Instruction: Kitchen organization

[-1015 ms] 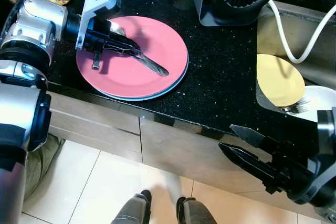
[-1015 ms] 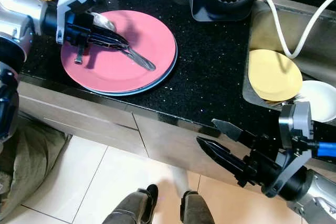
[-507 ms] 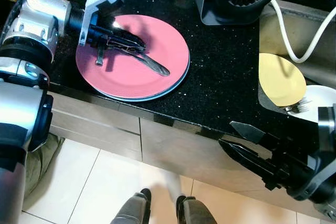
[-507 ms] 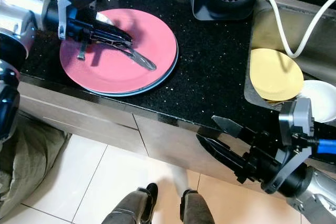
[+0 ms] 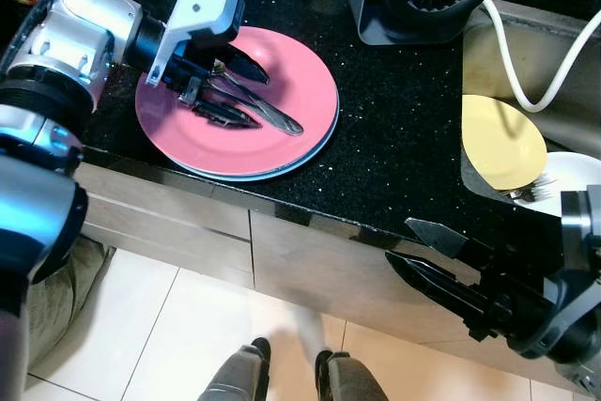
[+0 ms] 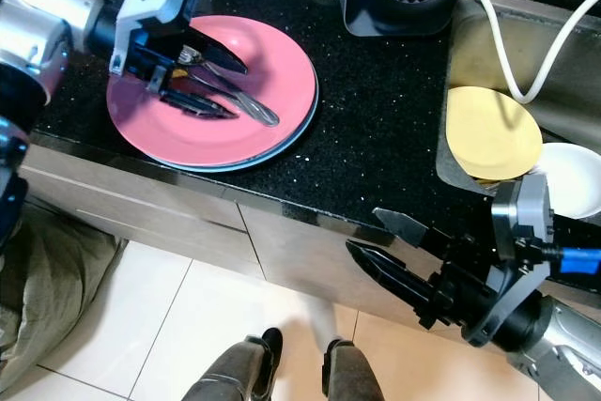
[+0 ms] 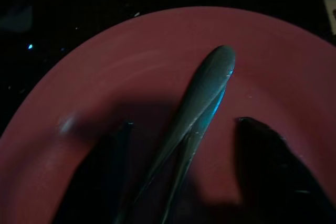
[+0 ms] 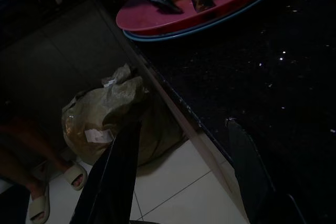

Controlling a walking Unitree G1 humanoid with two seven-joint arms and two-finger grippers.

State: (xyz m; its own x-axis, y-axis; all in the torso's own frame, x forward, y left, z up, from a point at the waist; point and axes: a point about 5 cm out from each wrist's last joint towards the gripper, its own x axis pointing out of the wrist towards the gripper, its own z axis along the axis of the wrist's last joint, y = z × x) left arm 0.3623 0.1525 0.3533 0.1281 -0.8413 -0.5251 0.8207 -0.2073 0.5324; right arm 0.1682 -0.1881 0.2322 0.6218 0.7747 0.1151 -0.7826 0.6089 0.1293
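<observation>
Your left gripper (image 5: 237, 93) has opened over the pink plate (image 5: 300, 91), fingers now straddling the cutlery.

Half a second ago those fingers were closed together on the plate; now they stand spread wide, one on each side of the metal cutlery handles (image 5: 272, 117), and the wrist has turned. The handles, grey and slim with rounded ends, lie together across the plate; the left wrist view shows them between the two dark fingers. The pink plate sits on a blue-rimmed plate on the black speckled counter (image 5: 404, 138), near its front edge. Further right, a yellow plate (image 5: 500, 143) lies in the sink. Your right gripper (image 5: 427, 255) stays by the counter edge as before, fingers apart, holding nothing.
</observation>
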